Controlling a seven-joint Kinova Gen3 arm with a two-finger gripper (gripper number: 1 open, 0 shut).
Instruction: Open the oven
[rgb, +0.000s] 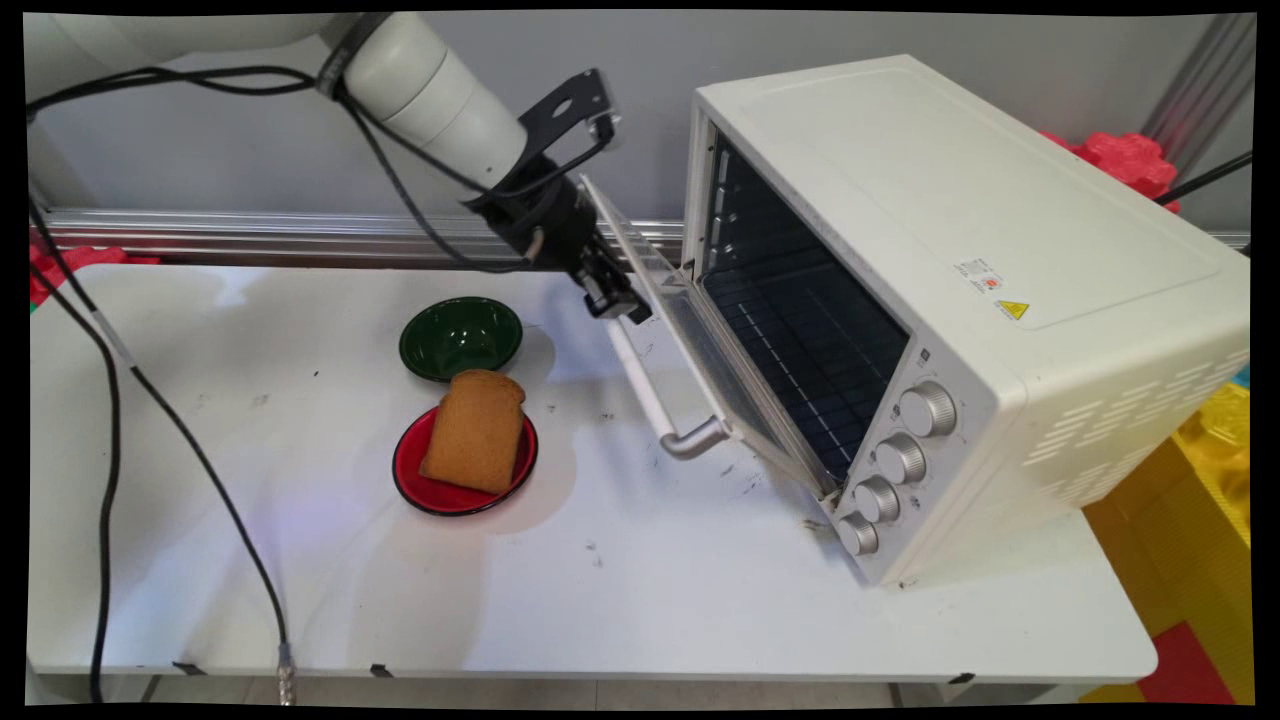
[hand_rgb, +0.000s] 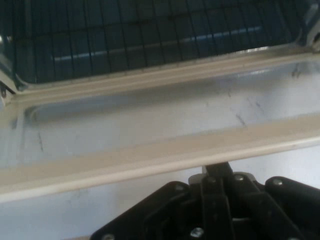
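The main view looks down across the counter (rgb: 600, 600) from its near side toward the wall. The hand view sits close against the oven door (hand_rgb: 150, 125), facing the oven's inside; both views share that door (rgb: 680, 340).

Even, bright light falls from above on the white bench (rgb: 600, 590), and the bowl (rgb: 461, 337), plate (rgb: 440, 490) and oven door (rgb: 690, 350) cast soft shadows. The main view bows at its edges. In the hand view the door's glass is hazy with pale reflections, and the oven rack (hand_rgb: 150, 35) behind it looks soft.
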